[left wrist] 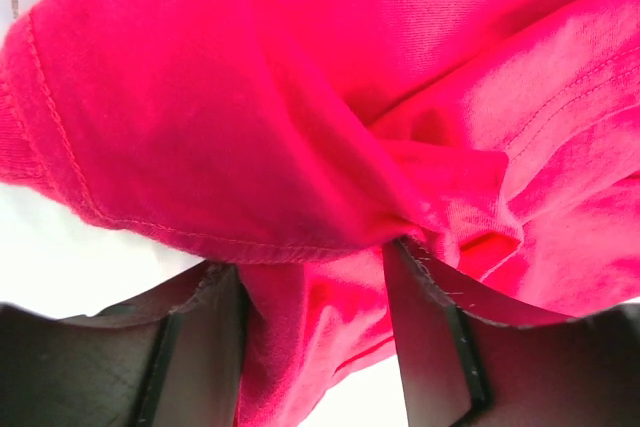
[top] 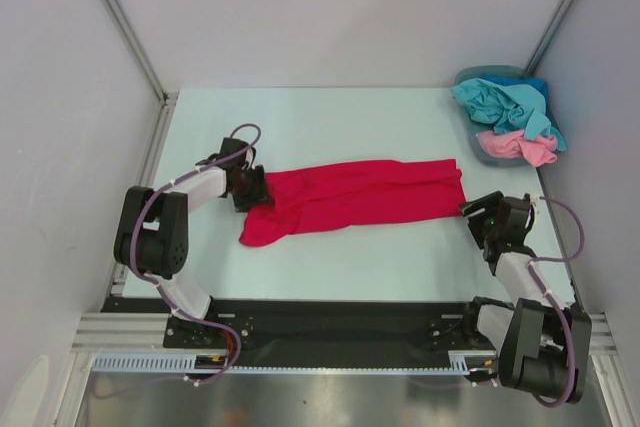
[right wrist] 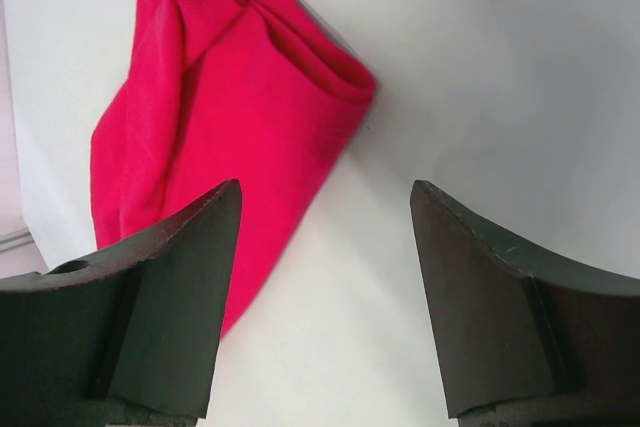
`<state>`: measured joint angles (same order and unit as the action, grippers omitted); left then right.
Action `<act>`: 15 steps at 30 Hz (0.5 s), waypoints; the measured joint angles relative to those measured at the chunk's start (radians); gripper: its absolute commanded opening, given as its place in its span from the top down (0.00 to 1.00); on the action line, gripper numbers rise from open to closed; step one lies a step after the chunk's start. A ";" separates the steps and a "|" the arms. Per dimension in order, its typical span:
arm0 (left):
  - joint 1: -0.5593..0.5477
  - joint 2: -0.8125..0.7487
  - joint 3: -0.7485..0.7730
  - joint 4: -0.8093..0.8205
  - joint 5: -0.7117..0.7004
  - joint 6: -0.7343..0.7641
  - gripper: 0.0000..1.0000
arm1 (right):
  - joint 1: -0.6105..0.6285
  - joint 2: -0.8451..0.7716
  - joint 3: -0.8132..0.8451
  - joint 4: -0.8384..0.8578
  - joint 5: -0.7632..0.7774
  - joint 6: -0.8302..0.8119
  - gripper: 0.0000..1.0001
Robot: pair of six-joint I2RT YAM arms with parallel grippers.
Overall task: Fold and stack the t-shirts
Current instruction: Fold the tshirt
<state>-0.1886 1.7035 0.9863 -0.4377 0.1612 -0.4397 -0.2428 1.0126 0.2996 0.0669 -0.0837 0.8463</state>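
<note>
Crimson t-shirt is lying stretched across the table. The left gripper is sitting at its left end with cloth bunched between the fingers; it is not clamping yet. The right gripper is waiting released beside the right end.

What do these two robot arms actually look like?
The left arm and right arm both pair chunky black joints with white links. A mauve cable loops along each. The fingers are dark, flat and wedge-shaped.
</note>
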 measured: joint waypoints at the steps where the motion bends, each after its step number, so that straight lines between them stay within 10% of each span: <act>1: 0.000 0.000 -0.002 0.003 0.000 -0.005 0.44 | 0.000 0.005 0.005 0.006 0.000 0.000 0.27; 15: -0.017 -0.031 -0.032 -0.008 -0.033 -0.058 0.48 | 0.023 0.241 0.053 0.172 -0.032 0.060 0.33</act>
<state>-0.2054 1.6722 0.9546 -0.4458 0.1284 -0.4976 -0.2199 1.2541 0.3527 0.2386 -0.1154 0.9062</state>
